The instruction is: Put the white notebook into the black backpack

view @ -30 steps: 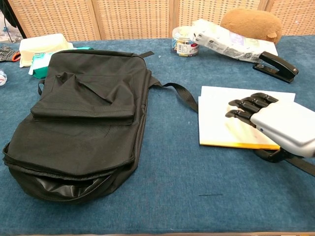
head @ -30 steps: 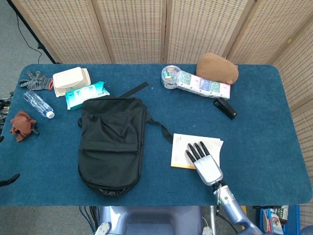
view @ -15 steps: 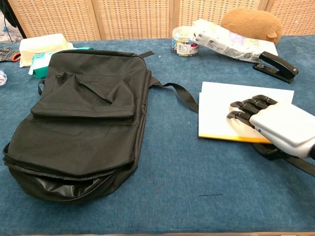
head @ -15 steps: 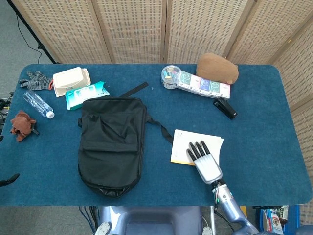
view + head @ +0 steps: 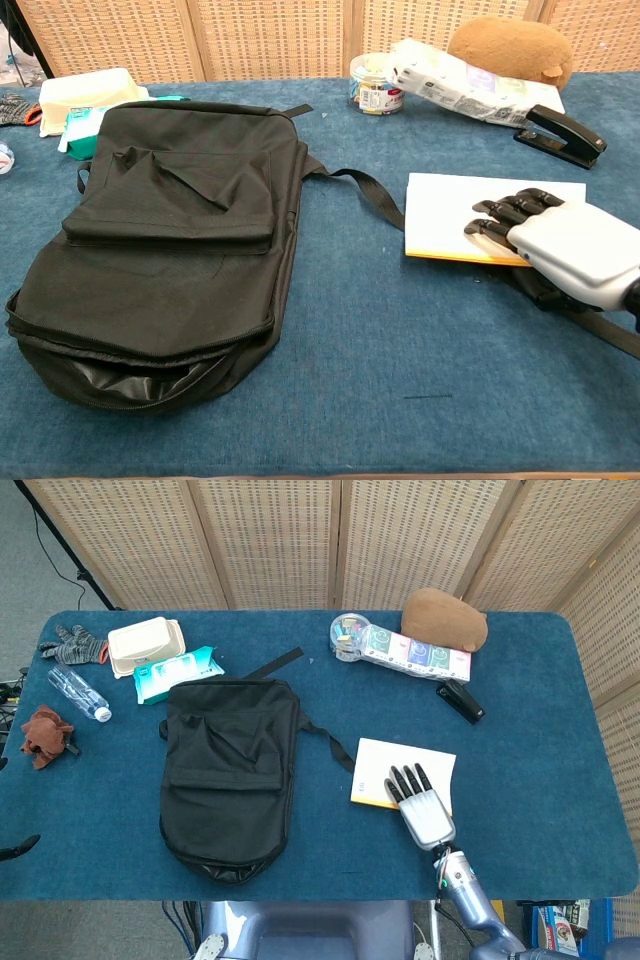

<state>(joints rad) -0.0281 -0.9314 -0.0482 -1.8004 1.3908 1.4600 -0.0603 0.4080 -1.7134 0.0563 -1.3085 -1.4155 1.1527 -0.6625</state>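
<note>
The white notebook (image 5: 395, 760) (image 5: 450, 205), with a yellow near edge, lies on the blue table to the right of the black backpack (image 5: 228, 775) (image 5: 170, 220). My right hand (image 5: 425, 810) (image 5: 570, 245) grips the notebook's near right part: fingers lie on top and a dark part of the hand sits under the edge. The backpack lies flat, its zipper gaping at the near end (image 5: 130, 370). A strap (image 5: 360, 190) runs from the bag toward the notebook. My left hand shows only its fingertips, at the left edge of the head view.
A black stapler (image 5: 460, 700) lies beyond the notebook. At the back sit a brown plush (image 5: 443, 620), a long packet (image 5: 415, 652) and a round tub (image 5: 347, 635). A wipes pack (image 5: 177, 672), a box (image 5: 146, 645), a bottle (image 5: 78, 692) and a brown cloth (image 5: 45, 735) are left.
The notebook's near edge has moved away from me with my right hand on it, and it now looks shorter in the chest view. The backpack has not moved.
</note>
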